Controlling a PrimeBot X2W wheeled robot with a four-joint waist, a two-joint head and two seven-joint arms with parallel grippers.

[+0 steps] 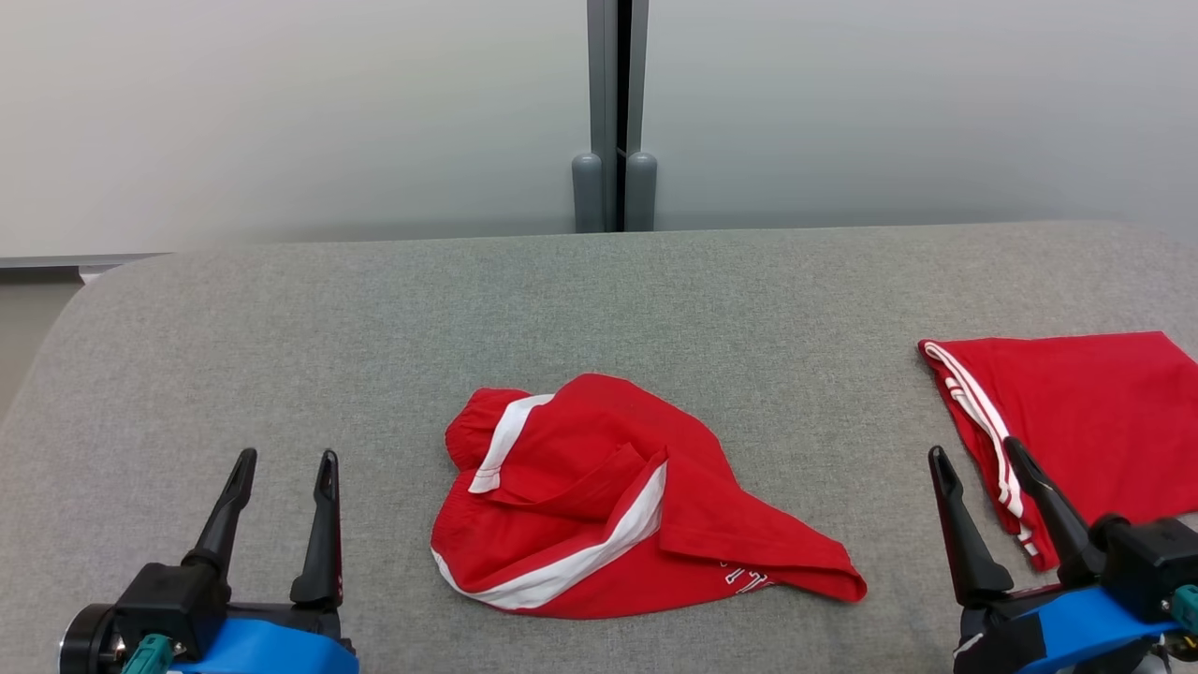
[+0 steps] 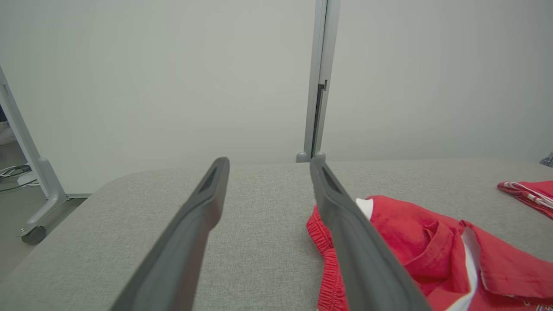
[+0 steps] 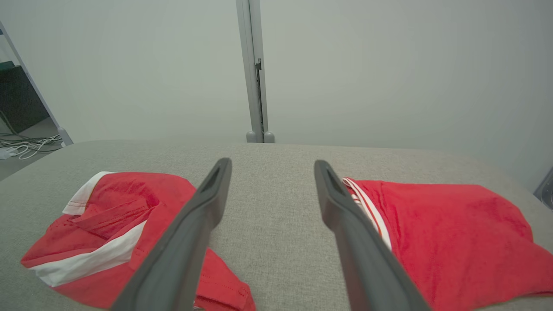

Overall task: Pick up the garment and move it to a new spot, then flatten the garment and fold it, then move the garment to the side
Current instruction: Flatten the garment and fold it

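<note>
A crumpled red garment (image 1: 599, 496) with white stripes lies bunched near the middle front of the grey table (image 1: 599, 309); it also appears at the right of the left wrist view as the red garment (image 2: 432, 242) and at the left of the right wrist view (image 3: 108, 216). My left gripper (image 1: 281, 463) stands open at the lower left, well clear of the garment, nothing between its fingers (image 2: 203, 207). My right gripper (image 1: 978, 459) is open at the lower right, empty, its fingers (image 3: 337, 203) near the striped edge of the other red garment.
A second red garment (image 1: 1076, 421) with white stripes lies folded flat at the table's right edge, just behind my right gripper (image 3: 449, 229). A grey post (image 1: 614, 112) and pale wall panels stand behind the table. Cables (image 3: 26, 147) lie on the floor at left.
</note>
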